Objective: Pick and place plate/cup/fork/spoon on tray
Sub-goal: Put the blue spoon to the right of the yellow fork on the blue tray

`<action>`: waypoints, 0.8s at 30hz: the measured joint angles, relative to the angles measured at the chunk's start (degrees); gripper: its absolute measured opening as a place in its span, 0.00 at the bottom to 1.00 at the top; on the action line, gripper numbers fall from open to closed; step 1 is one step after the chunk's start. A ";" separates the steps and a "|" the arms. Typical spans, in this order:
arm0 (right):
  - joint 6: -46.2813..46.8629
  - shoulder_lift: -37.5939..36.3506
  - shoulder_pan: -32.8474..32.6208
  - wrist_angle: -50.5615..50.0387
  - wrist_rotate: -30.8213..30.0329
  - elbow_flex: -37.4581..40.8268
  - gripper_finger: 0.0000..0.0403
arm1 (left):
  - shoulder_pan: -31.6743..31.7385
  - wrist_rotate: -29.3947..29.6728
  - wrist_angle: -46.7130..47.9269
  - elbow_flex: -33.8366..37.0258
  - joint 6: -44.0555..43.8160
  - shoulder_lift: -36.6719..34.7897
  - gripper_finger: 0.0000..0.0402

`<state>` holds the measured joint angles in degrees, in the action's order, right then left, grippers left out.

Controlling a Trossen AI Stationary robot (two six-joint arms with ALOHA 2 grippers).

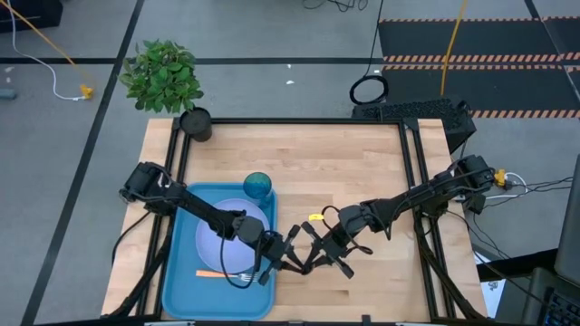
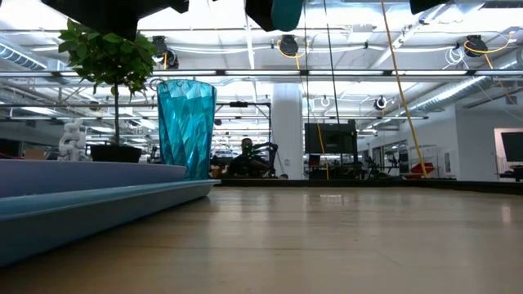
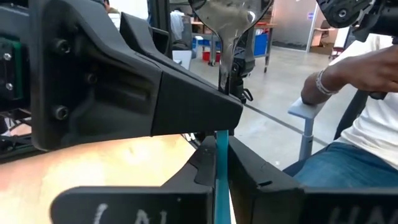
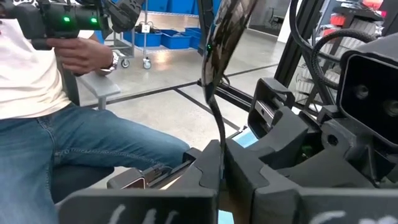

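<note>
The blue tray lies at the table's near left. The pale plate lies flat on it. The teal cup stands upright at the tray's far right corner. The orange-handled fork lies on the tray floor by the plate's near edge. My left gripper and right gripper meet just past the tray's right rim. Both are shut on the spoon, whose dark bowl and light blue handle show in the left wrist view. The spoon is hidden in the high view. My left gripper pinches the spoon's light blue handle between its two fingers, coming from the table's left. The spoon is lifted clear of the table, and its bowl stands out beyond the fingers. My right gripper pinches the spoon's thin dark neck between its two fingers, coming from the table's right. The bowl stands out past the fingers, and a bit of blue handle shows below them.
A green plant in a black pot stands at the table's far left corner. Bare wood lies to the right of the tray. A seated person holding a control handle shows beyond the table in both wrist views.
</note>
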<state>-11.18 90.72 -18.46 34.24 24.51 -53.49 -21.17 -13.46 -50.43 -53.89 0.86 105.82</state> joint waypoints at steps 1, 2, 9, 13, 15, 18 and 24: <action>0.00 0.00 0.00 -0.17 0.00 0.00 0.00 | 0.00 0.01 0.08 0.00 -0.34 0.00 0.05; 0.02 0.00 0.00 -0.29 0.00 0.00 0.01 | 0.00 0.03 0.15 0.00 -0.71 0.00 0.07; 4.66 -1.87 0.00 -3.20 -0.24 0.00 0.11 | -0.25 -0.04 0.20 0.00 -2.12 0.00 0.04; 6.77 -4.54 0.00 -10.90 -0.43 0.00 0.21 | -0.67 0.10 0.20 0.00 -2.48 0.00 0.02; 6.86 -6.34 0.00 -15.11 -0.48 0.00 0.25 | -0.84 1.04 0.23 0.00 -2.98 -0.02 0.02; 7.04 -9.63 -0.26 -20.40 -0.95 0.02 0.30 | -1.18 1.68 0.64 0.00 -3.59 -0.02 0.02; 6.59 -15.08 -2.78 -24.34 -11.09 0.02 0.35 | -1.50 6.70 3.94 0.00 -3.93 -1.69 0.02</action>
<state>-4.59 75.64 -21.24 9.89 13.43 -53.47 -22.66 -6.75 -46.49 -53.89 -3.07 104.13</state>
